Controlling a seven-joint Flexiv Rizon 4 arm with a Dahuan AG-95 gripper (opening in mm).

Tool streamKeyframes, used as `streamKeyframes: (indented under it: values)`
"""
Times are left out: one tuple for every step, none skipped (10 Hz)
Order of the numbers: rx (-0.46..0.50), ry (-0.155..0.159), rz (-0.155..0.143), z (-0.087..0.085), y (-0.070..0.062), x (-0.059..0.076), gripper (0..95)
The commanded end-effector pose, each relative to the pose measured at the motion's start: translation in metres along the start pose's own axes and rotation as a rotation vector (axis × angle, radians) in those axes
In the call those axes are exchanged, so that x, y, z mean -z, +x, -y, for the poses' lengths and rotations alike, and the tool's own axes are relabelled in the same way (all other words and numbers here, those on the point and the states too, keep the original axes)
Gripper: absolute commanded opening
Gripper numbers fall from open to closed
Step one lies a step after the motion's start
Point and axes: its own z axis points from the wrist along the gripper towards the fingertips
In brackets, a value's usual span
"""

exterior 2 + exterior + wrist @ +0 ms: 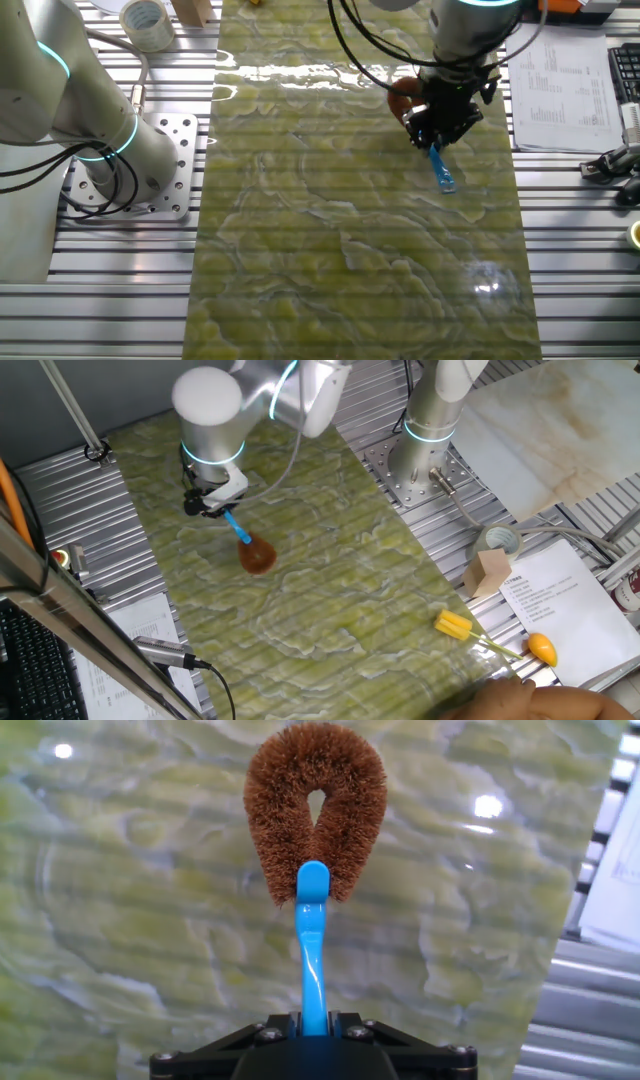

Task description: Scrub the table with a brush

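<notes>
The brush (250, 545) has a thin bright-blue handle and a round brown-orange bristle head. My gripper (218, 506) is shut on the handle's middle and holds the brush tilted, the head down above the green-yellow marbled table (330, 590). In the other fixed view the gripper (437, 135) holds the brush (441, 172), whose head shows partly behind the hand. In the hand view the jaws are closed on the blue handle of the brush (313, 935), the gripper (313, 1032) at the bottom edge, and the looped bristle head lies over the table (120, 920).
A yellow-headed tool with an orange object beside its end (495, 637) lies at the table's right front. A tape roll (499, 541), a wooden block (489, 572) and a paper sheet (560, 600) lie on the grey ribbed metal to the right. The second arm's base (425, 455) stands behind.
</notes>
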Motion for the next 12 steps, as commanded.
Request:
streamKeyframes:
  values:
    - [0.059,-0.053,0.032,0.001,-0.001,0.0,0.0]
    - [0.067,-0.063,0.044,0.0,-0.003,0.001,0.0]
    - [0.067,-0.074,0.045,-0.005,-0.01,0.004,0.0]
    - [0.063,-0.075,0.043,-0.01,-0.02,0.006,0.0]
    - [0.068,-0.077,0.048,-0.013,-0.029,0.008,0.0]
    - [0.069,-0.077,0.046,-0.017,-0.038,0.011,0.0]
    - [0.068,-0.078,0.045,-0.02,-0.045,0.012,0.0]
    - [0.069,-0.083,0.053,-0.023,-0.052,0.013,0.0]
    - [0.069,-0.085,0.056,-0.027,-0.059,0.012,0.0]
    - [0.068,-0.085,0.056,-0.028,-0.062,0.011,0.0]
    - [0.067,-0.083,0.058,-0.03,-0.064,0.01,0.0]
    - [0.066,-0.078,0.053,-0.03,-0.064,0.01,0.0]
